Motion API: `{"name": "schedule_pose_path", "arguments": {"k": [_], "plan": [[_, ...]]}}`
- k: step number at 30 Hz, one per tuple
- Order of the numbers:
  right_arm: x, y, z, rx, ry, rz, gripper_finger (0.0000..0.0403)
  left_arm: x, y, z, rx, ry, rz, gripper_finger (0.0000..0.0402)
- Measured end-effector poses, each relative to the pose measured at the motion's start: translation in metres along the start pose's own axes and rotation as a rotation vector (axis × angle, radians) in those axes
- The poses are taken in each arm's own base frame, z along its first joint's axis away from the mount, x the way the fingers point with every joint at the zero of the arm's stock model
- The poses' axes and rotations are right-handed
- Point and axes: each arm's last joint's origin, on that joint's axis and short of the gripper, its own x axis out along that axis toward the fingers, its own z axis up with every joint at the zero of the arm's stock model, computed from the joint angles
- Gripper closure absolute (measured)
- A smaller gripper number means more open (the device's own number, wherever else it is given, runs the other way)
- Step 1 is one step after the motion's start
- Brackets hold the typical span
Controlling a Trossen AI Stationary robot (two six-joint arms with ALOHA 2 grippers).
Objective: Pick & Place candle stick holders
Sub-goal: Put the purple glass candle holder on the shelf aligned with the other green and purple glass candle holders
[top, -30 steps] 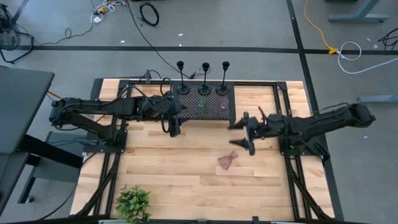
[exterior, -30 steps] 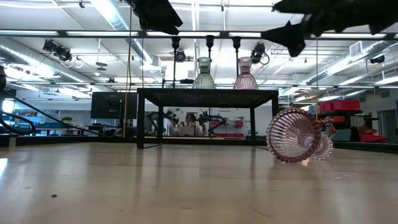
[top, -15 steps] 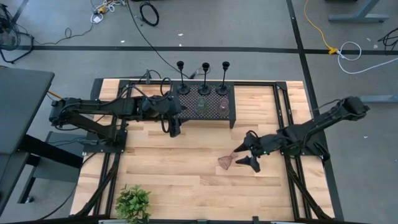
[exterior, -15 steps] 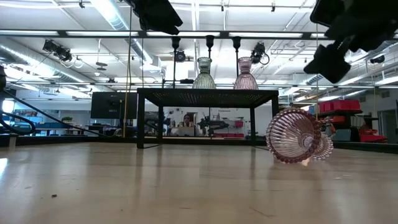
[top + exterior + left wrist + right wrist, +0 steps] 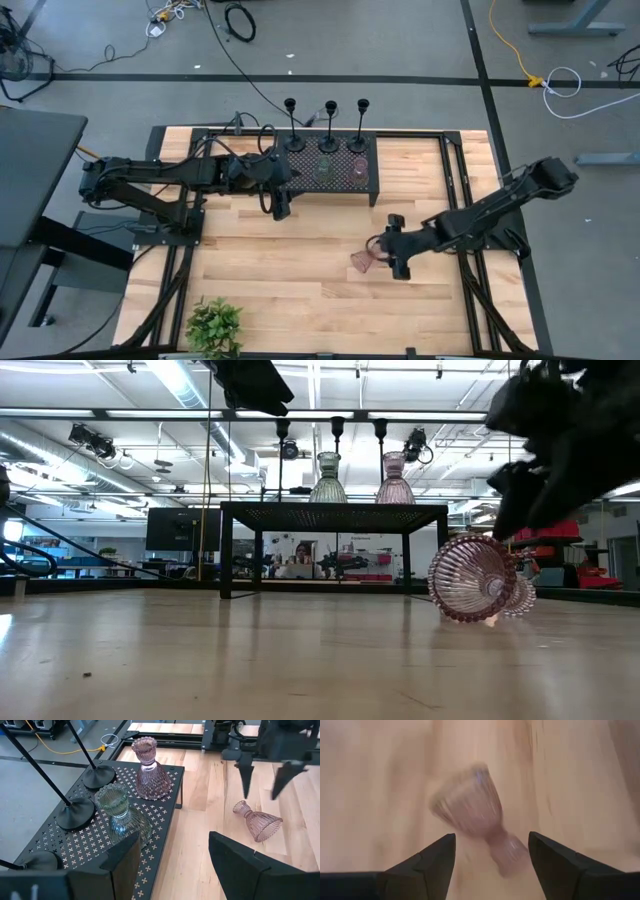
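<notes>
Right tool (image 5: 381,254) open, still above the tipped pink glass holder (image 5: 362,261) lying on the desk (image 5: 300,290); closing off-centre on the round ribbed glass could roll it away.

Your overhead shot is evenly lit, the pale tabletop (image 5: 300,290) bright with only soft, short shadows under both arms. At table height you shoot into ceiling strip lights (image 5: 180,380) that glare white, leaving the right end effector (image 5: 545,455) a smeared black silhouette. Your right wrist picture is heavily motion-blurred: the fallen pink glass holder (image 5: 472,815) shows as a soft streaked shape on washed-out wood. Your left wrist picture stays sharp, its own fingers (image 5: 122,862) dark.
</notes>
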Motion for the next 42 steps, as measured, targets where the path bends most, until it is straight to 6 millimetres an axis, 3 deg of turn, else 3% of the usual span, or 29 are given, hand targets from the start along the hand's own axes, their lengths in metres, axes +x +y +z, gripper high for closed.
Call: {"name": "schedule_pose_path", "arguments": {"k": [4,10,30,33,38,42], "plan": [[0.012,0.003,0.005,-0.092,0.119,-0.081,0.0163,0.0,0.0,0.0,-0.002,0.002,0.0,0.0168],[0.028,0.011,0.018,-0.174,0.161,-0.085,0.0173,0.0,0.0,-0.001,-0.002,0.007,0.0,0.0168],[0.063,0.015,0.005,-0.221,0.297,-0.118,0.0196,0.0,0.0,-0.003,0.001,0.034,0.001,0.0168],[0.064,0.015,0.004,-0.169,0.294,-0.142,0.0214,0.0,0.0,-0.003,0.002,0.034,0.001,0.0168],[0.064,0.015,0.003,-0.118,0.298,-0.159,0.0277,0.0,0.0,-0.003,0.001,0.034,0.001,0.0168],[0.062,0.014,0.002,-0.087,0.325,-0.175,0.0278,0.0,0.0,-0.003,0.001,0.035,-0.008,0.0168]]}}
